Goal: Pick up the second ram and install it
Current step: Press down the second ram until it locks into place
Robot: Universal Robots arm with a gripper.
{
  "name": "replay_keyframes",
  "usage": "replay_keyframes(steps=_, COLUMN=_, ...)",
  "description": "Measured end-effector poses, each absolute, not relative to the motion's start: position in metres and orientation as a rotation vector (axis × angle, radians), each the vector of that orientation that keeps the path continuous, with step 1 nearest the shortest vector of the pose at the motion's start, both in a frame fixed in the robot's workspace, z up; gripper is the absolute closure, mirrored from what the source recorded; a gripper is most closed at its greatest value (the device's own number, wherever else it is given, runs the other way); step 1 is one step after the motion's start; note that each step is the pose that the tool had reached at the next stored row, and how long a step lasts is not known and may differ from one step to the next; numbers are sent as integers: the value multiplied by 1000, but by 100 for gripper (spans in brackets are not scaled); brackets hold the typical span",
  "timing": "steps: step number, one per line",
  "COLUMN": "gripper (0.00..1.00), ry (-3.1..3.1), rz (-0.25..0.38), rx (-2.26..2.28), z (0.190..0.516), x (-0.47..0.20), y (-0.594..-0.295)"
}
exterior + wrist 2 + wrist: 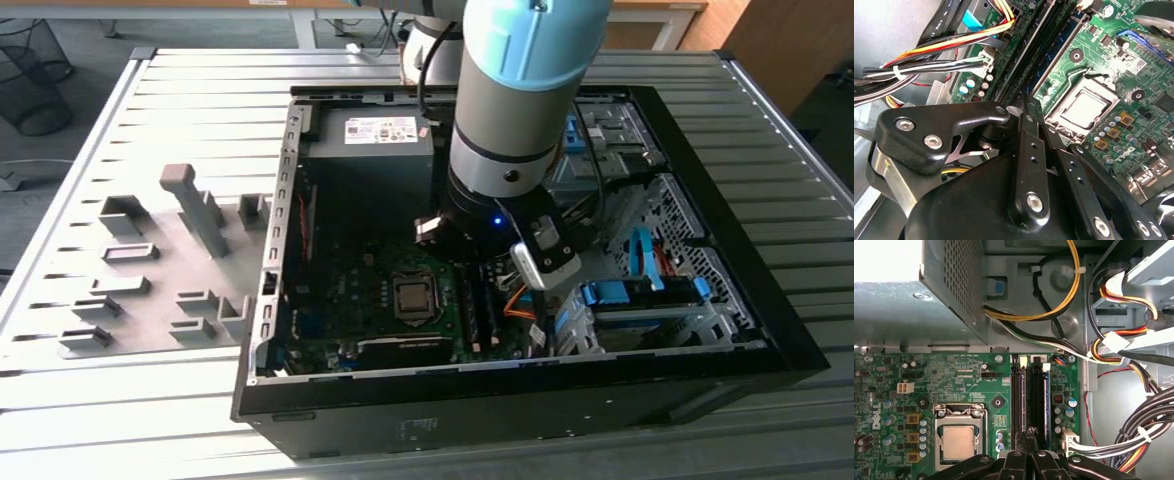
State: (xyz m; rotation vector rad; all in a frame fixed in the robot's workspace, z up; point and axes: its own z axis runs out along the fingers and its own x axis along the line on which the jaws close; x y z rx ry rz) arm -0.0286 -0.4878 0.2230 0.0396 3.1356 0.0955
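Note:
My gripper (1029, 436) (1033, 107) reaches down inside the open computer case (287, 300), low over the motherboard (340, 300). Its two thin black fingers (1030, 150) are shut, tips together, with nothing showing between them. The tips hang over one end of the long black memory slots (1031, 400) (1039, 50), which run beside the processor socket (958, 442) (1081, 107). I see the slots edge-on and cannot tell the second ram apart from them. In the exterior view the arm's wrist (501, 190) stands upright above that spot.
Bundled cables (1134, 435) (939, 45) lie close beside the slots. The grey power supply (367, 150) (914, 305) fills the case's far left corner, and a drive cage with blue clips (641, 295) sits toward the exterior view's right. Grey holder blocks (200, 210) stand on the slatted table (160, 430) outside the case.

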Motion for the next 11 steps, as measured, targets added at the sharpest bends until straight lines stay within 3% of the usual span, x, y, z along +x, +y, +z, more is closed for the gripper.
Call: replay_keyframes(steps=11, gripper=90, ry=3136, rz=95, rx=40, z=216, x=-29, y=-488)
